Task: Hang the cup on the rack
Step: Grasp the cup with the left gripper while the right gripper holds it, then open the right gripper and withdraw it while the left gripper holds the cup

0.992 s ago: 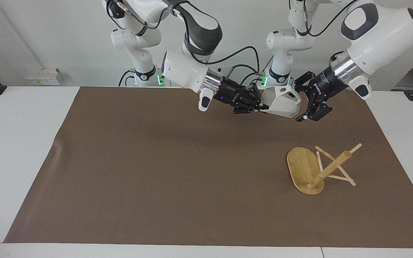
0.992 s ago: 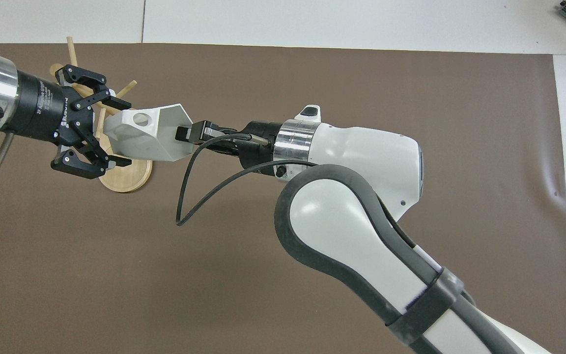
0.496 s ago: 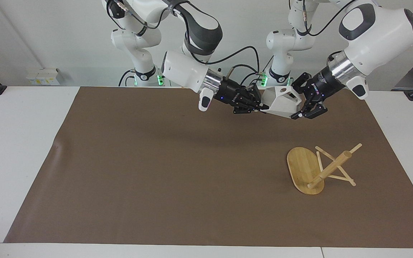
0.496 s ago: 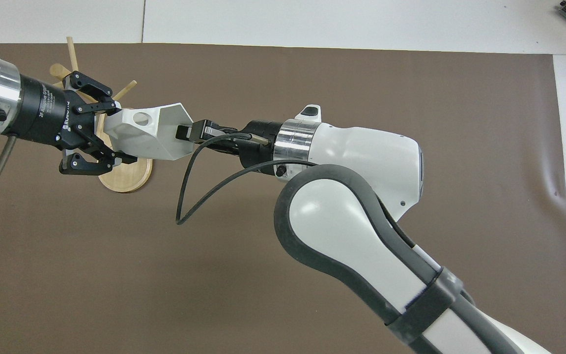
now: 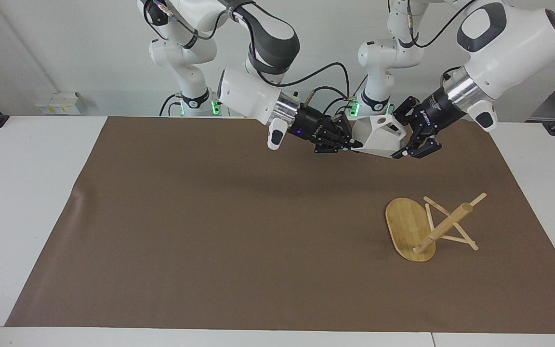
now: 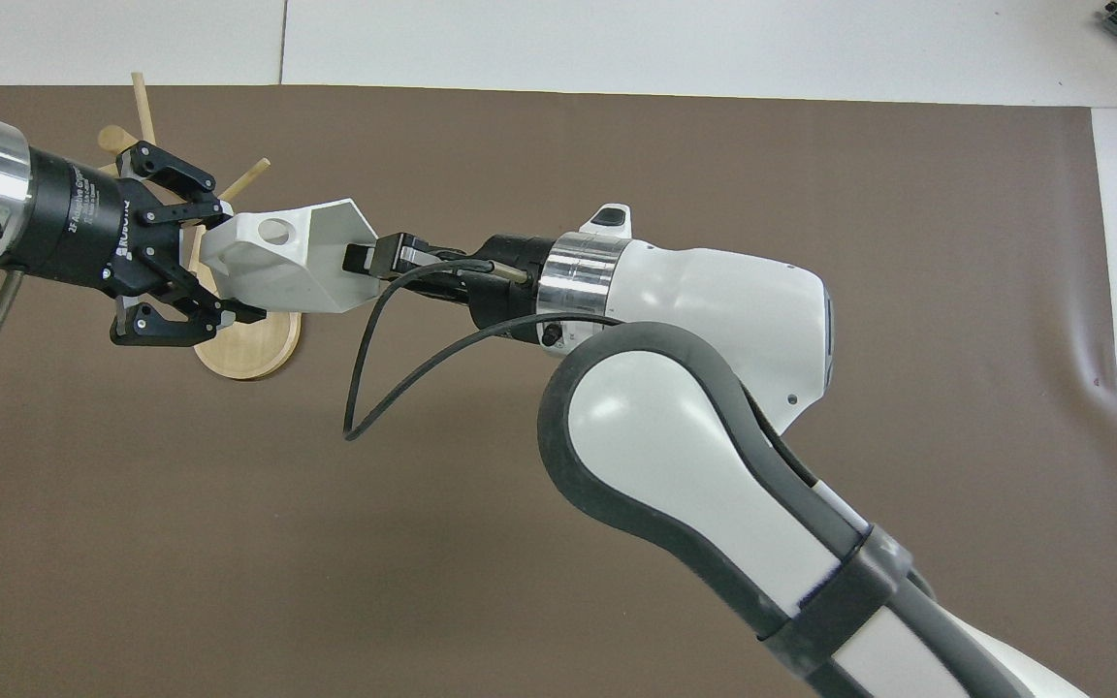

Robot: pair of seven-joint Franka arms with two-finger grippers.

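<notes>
Facing view, lower right of frame: the rack [image 5: 417, 230] lies toppled on the brown mat [image 5: 210, 231], toward the left arm's end of the table. Its oval base [image 5: 405, 226] stands on edge, the thick post [image 5: 443, 226] slants up toward the right edge of the frame, and thin pegs [image 5: 460, 239] splay off it, some touching the mat. Nothing grips it.

Higher in the frame, upper middle-right, nearer the robots than the rack: the cup [image 5: 377, 136] is up in the air over the mat, clear of the surface, tipped on its side. The round hole in its handle block shows on top. In the overhead view the cup [image 6: 292, 260] sits at upper left of frame and partly covers the rack [image 6: 248, 344].

Right gripper [image 5: 350, 142] reaches in from the left of the facing frame, fingers pinched shut on the cup's rim wall; one finger is visible inside the mouth in the overhead view [image 6: 357, 260].

Left gripper [image 5: 405, 144] reaches in from the right of the facing frame, closed on the cup's bottom end, fingers on two sides of it; same in the overhead view [image 6: 214, 267]. Both grippers hold the cup at once.

White tabletop [image 5: 22, 202] borders the mat on all sides but the robots'.
</notes>
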